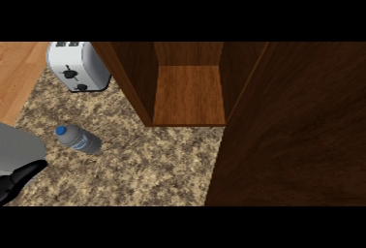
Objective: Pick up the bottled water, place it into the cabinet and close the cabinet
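Observation:
The bottled water, clear with a blue cap and a blue label, stands on the speckled stone counter at the left. The wooden cabinet is open, and its shelf shows bare. Its door is swung out and fills the right side of the view. My left hand shows black at the lower left edge under its grey forearm. It is a little below and left of the bottle and apart from it. My right hand does not show.
A white toaster stands at the back left, next to the cabinet's left wall. A strip of light wooden surface runs along the far left. Counter lies between the bottle and the cabinet's front.

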You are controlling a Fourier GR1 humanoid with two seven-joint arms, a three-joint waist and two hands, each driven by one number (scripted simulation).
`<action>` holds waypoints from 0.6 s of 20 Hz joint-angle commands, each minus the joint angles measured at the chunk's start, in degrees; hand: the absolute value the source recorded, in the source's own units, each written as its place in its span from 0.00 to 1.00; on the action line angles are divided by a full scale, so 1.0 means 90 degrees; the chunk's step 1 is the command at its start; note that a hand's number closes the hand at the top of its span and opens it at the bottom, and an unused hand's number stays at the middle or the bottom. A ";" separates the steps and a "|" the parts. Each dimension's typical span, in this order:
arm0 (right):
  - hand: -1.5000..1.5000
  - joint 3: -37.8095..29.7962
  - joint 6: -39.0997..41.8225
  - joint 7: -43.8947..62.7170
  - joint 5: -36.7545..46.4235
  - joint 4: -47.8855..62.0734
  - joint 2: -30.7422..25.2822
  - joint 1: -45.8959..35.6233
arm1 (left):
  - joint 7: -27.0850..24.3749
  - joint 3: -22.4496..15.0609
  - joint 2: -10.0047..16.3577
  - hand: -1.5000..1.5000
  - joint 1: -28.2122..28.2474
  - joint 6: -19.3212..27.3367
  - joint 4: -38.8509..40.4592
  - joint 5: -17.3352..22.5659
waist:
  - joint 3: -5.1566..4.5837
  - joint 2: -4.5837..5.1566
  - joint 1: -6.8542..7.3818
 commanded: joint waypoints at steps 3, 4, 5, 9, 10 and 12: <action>0.00 0.0242 -0.0082 0.0280 0.0702 -0.0785 -0.0372 0.0160 | -0.0701 0.0148 -0.0031 0.00 -0.0306 -0.0064 0.1097 0.0076 | 0.0000 0.0005 -0.0035; 0.00 0.0388 -0.0202 -0.0123 0.0839 -0.0350 -0.0271 0.0213 | -0.1270 0.0345 -0.0144 0.00 -0.0006 -0.0220 0.1393 0.0382 | -0.0002 0.0001 -0.0015; 0.00 0.0117 -0.0082 0.0152 0.0555 -0.0990 -0.0601 0.0393 | -0.1167 0.0141 -0.0253 0.00 -0.0009 -0.0093 0.1269 0.0137 | 0.0002 -0.0001 -0.0034; 0.00 0.0485 -0.0370 0.0379 0.0962 -0.0556 -0.0328 -0.0047 | -0.1666 0.0239 -0.0257 0.00 -0.0427 0.0044 0.2231 -0.0008 | -0.0002 0.0008 -0.0033; 0.00 0.0012 -0.0259 0.0413 0.0461 -0.0764 -0.0439 -0.0112 | -0.1273 0.0388 -0.0104 0.00 -0.0471 0.0050 0.2012 0.0100 | 0.0004 0.0011 0.0000; 0.00 0.0272 -0.0338 0.0495 0.0667 -0.0994 -0.0572 0.0100 | -0.1901 0.0507 -0.0097 0.00 -0.0510 -0.0093 0.2704 0.0220 | -0.0001 0.0006 -0.0034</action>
